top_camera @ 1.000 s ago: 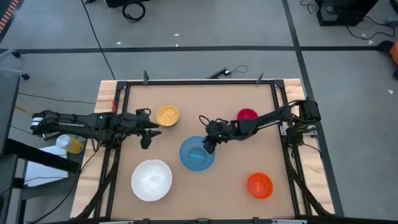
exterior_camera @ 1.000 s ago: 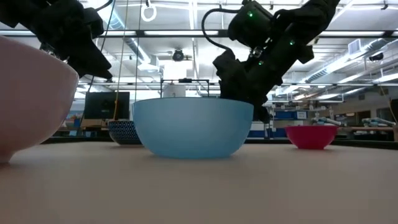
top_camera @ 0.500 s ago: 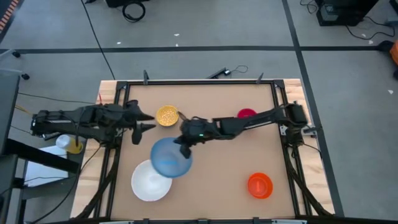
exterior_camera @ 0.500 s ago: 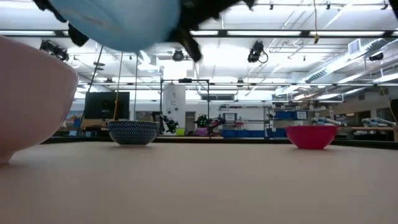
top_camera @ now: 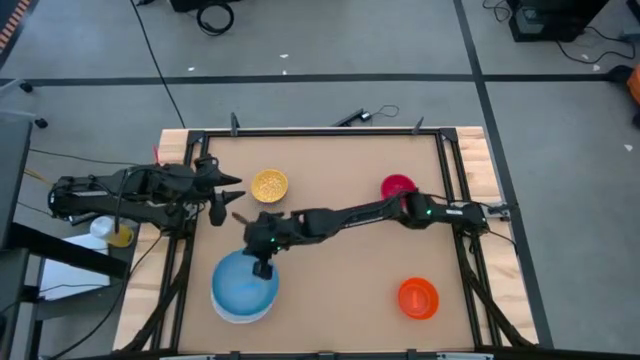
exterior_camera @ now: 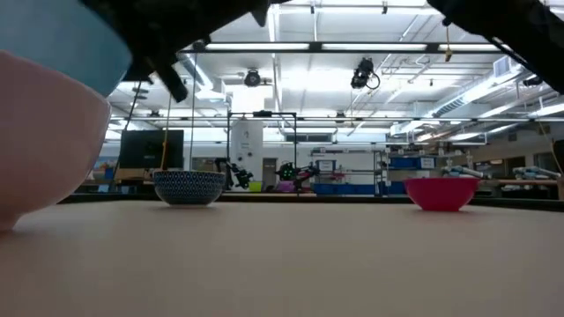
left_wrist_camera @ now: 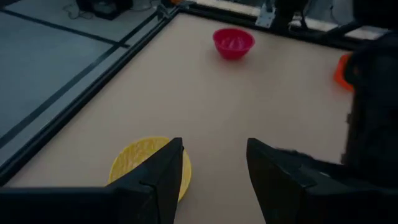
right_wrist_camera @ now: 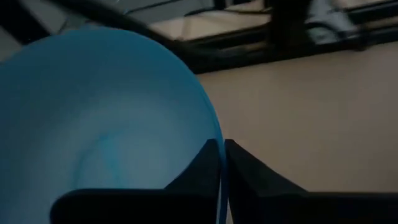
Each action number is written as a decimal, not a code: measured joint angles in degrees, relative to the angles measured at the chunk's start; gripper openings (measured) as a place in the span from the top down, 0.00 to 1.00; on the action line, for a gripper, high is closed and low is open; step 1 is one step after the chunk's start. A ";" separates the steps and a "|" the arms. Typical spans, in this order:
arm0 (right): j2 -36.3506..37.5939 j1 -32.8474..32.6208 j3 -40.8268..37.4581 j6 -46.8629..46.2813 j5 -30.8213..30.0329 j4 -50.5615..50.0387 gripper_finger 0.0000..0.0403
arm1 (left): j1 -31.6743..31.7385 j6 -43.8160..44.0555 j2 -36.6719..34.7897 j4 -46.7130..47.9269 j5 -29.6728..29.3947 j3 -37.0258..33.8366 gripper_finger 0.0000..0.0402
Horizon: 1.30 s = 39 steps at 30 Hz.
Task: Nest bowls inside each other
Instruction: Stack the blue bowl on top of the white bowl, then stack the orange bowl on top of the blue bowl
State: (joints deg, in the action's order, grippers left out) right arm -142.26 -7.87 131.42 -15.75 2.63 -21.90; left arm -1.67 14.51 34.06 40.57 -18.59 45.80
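Note:
The light blue bowl hangs over the large white bowl, near the table's front left. In the low view the blue bowl sits at the white bowl's rim; whether they touch I cannot tell. My right gripper is shut on the blue bowl. My left gripper stands open at the table's left, just left of the yellow bowl. The magenta bowl rests on the table at the far right and the orange bowl at the near right. My right gripper pinches the blue bowl's rim on the bowl's far right side, one finger inside the bowl and one outside. It reaches in from the table's right, slanting down. The bowl hangs mouth up over the white bowl.
A black frame runs round the table's far and side edges. Bare tabletop lies between the stacked bowls and the orange bowl. In the left wrist view the yellow bowl lies just beyond my open fingers.
My right gripper has lifted the blue bowl off the table's middle and carried it toward the near left corner, down over the white bowl. My left gripper has drawn back toward the table's left edge and risen, staying open.

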 joint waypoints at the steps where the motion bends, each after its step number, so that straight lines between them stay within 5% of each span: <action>1: -1.18 -0.34 1.64 0.81 -0.02 -0.89 0.92 | 0.00 0.57 0.00 0.68 -0.02 0.00 0.55; 18: 1.01 1.08 3.58 -8.94 -3.39 -8.78 0.47 | -0.07 9.83 0.00 7.56 -0.25 0.00 0.55; 26: 6.34 8.21 3.71 -18.54 -19.34 -18.58 0.46 | -0.07 16.06 -0.02 11.42 0.22 0.00 0.55; 33: 6.10 17.01 3.58 -24.15 -16.65 -45.25 0.48 | -0.07 22.19 0.01 17.87 0.24 0.00 0.55; 39: 8.44 17.34 3.54 -19.20 -14.20 -61.96 0.49 | -0.07 25.36 0.03 18.27 0.27 -1.64 0.55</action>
State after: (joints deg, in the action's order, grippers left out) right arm -133.82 9.47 134.96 -34.96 -11.56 -83.86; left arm -1.74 39.87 34.09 58.84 -18.33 44.16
